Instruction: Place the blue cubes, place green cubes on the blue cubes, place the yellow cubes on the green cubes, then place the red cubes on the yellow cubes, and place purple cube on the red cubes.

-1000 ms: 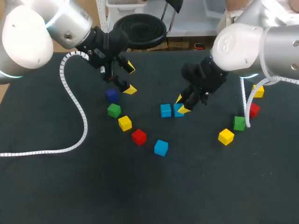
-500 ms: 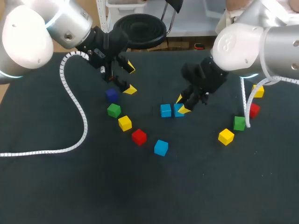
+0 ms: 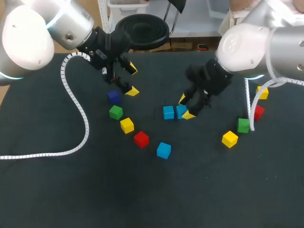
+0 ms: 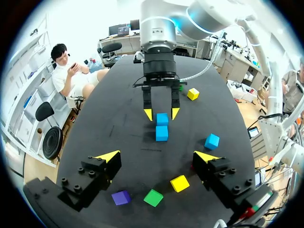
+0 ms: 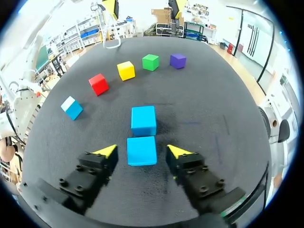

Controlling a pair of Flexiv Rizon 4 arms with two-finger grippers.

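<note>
1. Where the right fingers [image 5: 105, 151] stand spread, a blue cube [image 5: 142, 151] sits on the worktop [image 5: 213, 104] between their yellow tips. A slim gap shows at each side, so they grip nothing.
2. A second blue cube [image 5: 143, 120] lies just left of it, flat face to flat face, mid-worktop.
3. The left fingers [image 3: 132, 91] hang wide apart and empty at the far left, near the purple cube [image 3: 113, 97].
4. From there a curved row of smooth, square-edged cubes runs nearer and rightward, each apart: green cube [image 3: 115, 112], yellow cube [image 3: 127, 125], red cube [image 3: 141, 139], third blue cube [image 3: 164, 150].
5. Toward the right edge lie the right yellow cube [image 3: 230, 139], right green cube [image 3: 242, 125], right red cube [image 3: 259, 112] and far yellow cube [image 3: 262, 93]. The ribbed white right cable [image 3: 251, 102] passes in front of the green and red ones.
6. The worktop is dark and matte, and the coiled left cable [image 3: 85, 123] snakes across its left side. The widest gap among the cubes is between the third blue cube and the right yellow cube.
</note>
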